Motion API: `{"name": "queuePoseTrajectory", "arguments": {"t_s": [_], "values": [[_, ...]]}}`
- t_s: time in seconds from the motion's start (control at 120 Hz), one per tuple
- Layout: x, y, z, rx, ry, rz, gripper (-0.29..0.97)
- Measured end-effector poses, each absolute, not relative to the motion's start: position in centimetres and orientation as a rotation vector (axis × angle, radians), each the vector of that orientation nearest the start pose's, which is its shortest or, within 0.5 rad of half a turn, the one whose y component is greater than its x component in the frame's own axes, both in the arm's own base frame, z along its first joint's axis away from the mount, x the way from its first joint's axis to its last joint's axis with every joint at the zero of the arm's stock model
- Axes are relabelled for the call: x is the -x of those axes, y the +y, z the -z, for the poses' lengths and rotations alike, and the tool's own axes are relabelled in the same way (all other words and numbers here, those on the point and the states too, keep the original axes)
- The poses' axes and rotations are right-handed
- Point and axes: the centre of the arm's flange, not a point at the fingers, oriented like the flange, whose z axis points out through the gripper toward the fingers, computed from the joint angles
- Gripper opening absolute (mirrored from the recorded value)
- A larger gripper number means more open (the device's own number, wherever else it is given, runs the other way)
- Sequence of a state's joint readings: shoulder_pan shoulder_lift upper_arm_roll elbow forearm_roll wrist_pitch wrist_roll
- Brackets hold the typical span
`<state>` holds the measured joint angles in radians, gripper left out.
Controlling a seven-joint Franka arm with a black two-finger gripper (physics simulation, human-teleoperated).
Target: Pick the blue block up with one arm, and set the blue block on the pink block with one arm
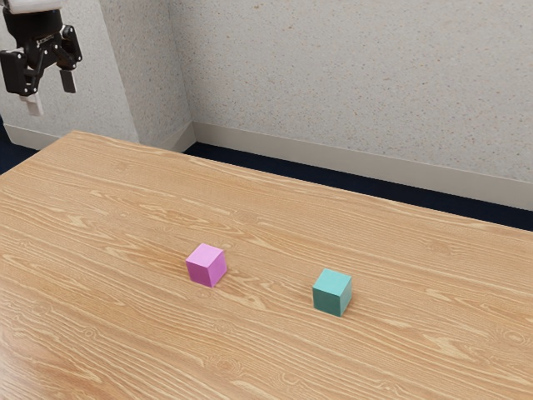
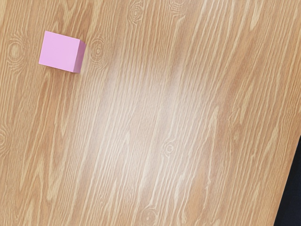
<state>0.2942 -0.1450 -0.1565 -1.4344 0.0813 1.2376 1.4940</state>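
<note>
Speckled grey walls (image 1: 358, 75) with a pale skirting board run behind a wood-grain table (image 1: 100, 217), and a strip of dark blue carpet (image 1: 391, 190) shows between them. I take the pink block (image 1: 206, 264) as my landmark. It sits flat on the table, roughly mid-surface, with one corner turned towards the exterior camera. The blue block (image 1: 332, 292), more a teal shade on my screen, stands on the tabletop to the exterior view's right of the pink block and slightly nearer the camera. It is well apart from the pink block, with bare wood between the two. My gripper (image 1: 50, 92) hangs high in the air, far off to the exterior view's upper left of the pink block. Its two fingers are spread wide with nothing between them. On the wrist feed I look down on the wood grain with the pink block resting on it, off to one side of the hand's centre. A sliver of dark carpet shows past the table edge, on the side away from the pink block.
</note>
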Motion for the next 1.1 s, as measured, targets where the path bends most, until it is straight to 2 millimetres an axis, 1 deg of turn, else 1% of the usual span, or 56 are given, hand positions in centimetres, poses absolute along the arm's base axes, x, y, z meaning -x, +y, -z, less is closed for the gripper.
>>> {"name": "queuePoseTrajectory", "arguments": {"t_s": [0.208, 0.217, 0.242, 0.283, 0.308, 0.325, 0.358, 0.392, 0.433, 0.483, 0.617, 0.7, 0.742, 0.767, 0.817, 0.867, 0.892, 0.933, 0.958, 0.992, 1.008, 1.017, 1.05, 1.1], "values": [[-46.0, 6.8, -73.3, 2.449, 1.914, -0.165, 0.68], [-45.8, 6.7, -73.8, 2.445, 1.907, -0.155, 0.68], [-44.8, 6.4, -76.5, 2.42, 1.875, -0.103, 0.68], [-43.3, 6.0, -79.9, 2.387, 1.835, -0.036, 0.68], [-42.1, 5.4, -82.4, 2.353, 1.81, 0.02, 0.68], [-41.2, 4.9, -83.8, 2.332, 1.8, 0.049, 0.68], [-39.8, 3.6, -85.7, 2.294, 1.795, 0.085, 0.68], [-38.9, 2.6, -86.7, 2.269, 1.8, 0.103, 0.68], [-38.3, 1.8, -87.3, 2.253, 1.807, 0.111, 0.68], [-37.9, 1.1, -87.5, 2.245, 1.817, 0.112, 0.68], [-37.5, 0.4, -87.6, 2.243, 1.834, 0.102, 0.68], [-36.9, 0.0, -87.9, 2.238, 1.833, 0.102, 0.68], [-36.9, 0.0, -87.7, 2.243, 1.835, 0.093, 0.68], [-37.5, 0.1, -87.1, 2.251, 1.844, 0.078, 0.68], [-39.1, 0.0, -85.1, 2.262, 1.873, 0.034, 0.68], [-40.8, -1.0, -81.9, 2.257, 1.933, -0.036, 0.68], [-41.1, -1.4, -80.0, 2.258, 1.951, -0.08, 0.68], [-40.5, -2.2, -76.6, 2.254, 1.969, -0.15, 0.68], [-40.0, -2.8, -74.0, 2.247, 1.982, -0.187, 0.68], [-39.1, -3.9, -70.7, 2.225, 2.014, -0.198, 0.68], [-38.7, -4.2, -69.3, 2.217, 2.027, -0.191, 0.68], [-38.5, -4.2, -68.5, 2.217, 2.033, -0.186, 0.68], [-37.7, -3.0, -65.1, 2.244, 2.075, -0.161, 0.68], [-35.8, -0.9, -60.9, 2.288, 2.129, -0.092, 0.68]]}}
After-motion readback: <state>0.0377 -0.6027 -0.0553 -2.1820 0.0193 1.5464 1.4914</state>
